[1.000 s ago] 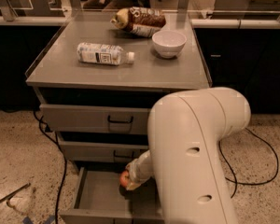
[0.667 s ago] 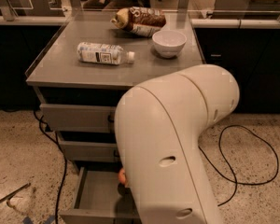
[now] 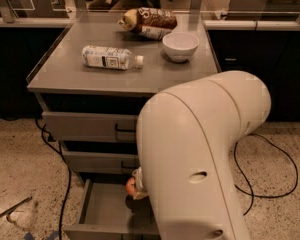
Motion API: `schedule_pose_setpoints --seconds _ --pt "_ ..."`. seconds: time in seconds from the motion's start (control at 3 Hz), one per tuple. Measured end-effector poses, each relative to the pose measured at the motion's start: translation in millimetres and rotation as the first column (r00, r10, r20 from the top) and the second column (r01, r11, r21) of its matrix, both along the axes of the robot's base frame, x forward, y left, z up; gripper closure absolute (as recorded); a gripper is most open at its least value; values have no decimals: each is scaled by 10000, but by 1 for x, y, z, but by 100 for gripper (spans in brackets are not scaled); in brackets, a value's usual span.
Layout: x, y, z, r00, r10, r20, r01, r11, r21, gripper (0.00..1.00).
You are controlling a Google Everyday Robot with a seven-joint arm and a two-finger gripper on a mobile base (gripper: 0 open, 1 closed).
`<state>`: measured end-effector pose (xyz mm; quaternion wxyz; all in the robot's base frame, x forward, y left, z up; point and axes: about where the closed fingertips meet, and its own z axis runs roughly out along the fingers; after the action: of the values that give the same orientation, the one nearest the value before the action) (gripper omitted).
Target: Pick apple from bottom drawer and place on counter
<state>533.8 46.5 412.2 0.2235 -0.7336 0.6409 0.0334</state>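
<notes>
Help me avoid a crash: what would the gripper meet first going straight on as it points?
The gripper, mostly hidden behind the arm over the bottom drawer, seems to point down; the apple at its tip comes first, then the drawer floor, though depth is unclear.

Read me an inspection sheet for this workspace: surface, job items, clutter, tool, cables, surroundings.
Surface: counter, flat grey, carries three items, no apple on it.
Job's things: apple, only a sliver shows beside the arm, over the open bottom drawer.
Clutter: bottle lying on its side; bowl upright; snack bag at the back edge.
Grippers: tool mostly hidden behind the arm, at the apple, above the drawer.
Cables: right cable looped on the floor; left cable running down beside the cabinet.
Surroundings: speckled floor; dark cabinets behind.
</notes>
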Motion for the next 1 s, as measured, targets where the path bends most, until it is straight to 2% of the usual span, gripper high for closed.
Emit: schedule_pose_setpoints --seconds 0.33,1.0 --pt "5 7 11 9990 323 324 -335 9986 400 100" --pt "2 30 36 9908 946 964 -1118 9750 1918 100"
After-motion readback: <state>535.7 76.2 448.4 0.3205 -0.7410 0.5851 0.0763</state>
